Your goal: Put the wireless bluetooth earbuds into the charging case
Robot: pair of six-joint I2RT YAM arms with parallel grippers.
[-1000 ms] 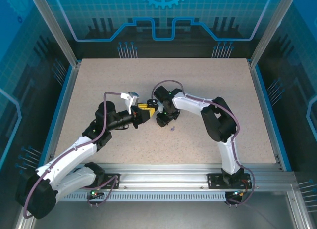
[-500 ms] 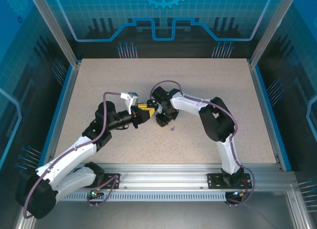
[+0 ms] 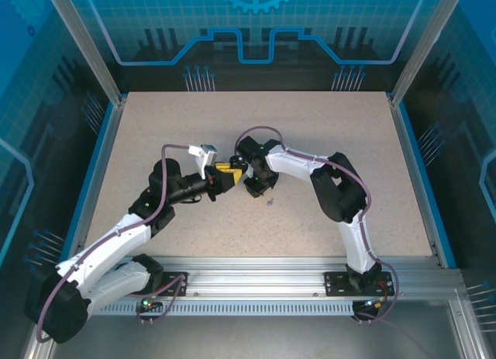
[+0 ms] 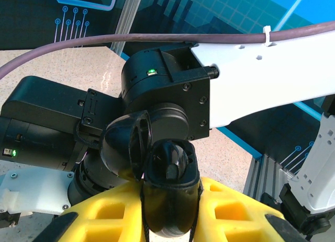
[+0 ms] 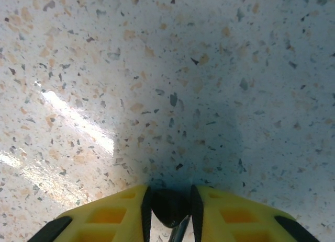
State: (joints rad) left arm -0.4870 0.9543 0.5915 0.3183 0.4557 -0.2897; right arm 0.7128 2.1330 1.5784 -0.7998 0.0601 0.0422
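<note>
Above the speckled tabletop (image 3: 325, 142), the left tool (image 4: 168, 223) clamps the black charging case (image 4: 166, 171); its wrist view shows the lid open. The right tool (image 5: 171, 213) pinches a black earbud (image 5: 167, 203), down at the tabletop, so the next move is to lift it toward the case. In the top view, a lavender earbud (image 3: 269, 203) lies nearby
</note>
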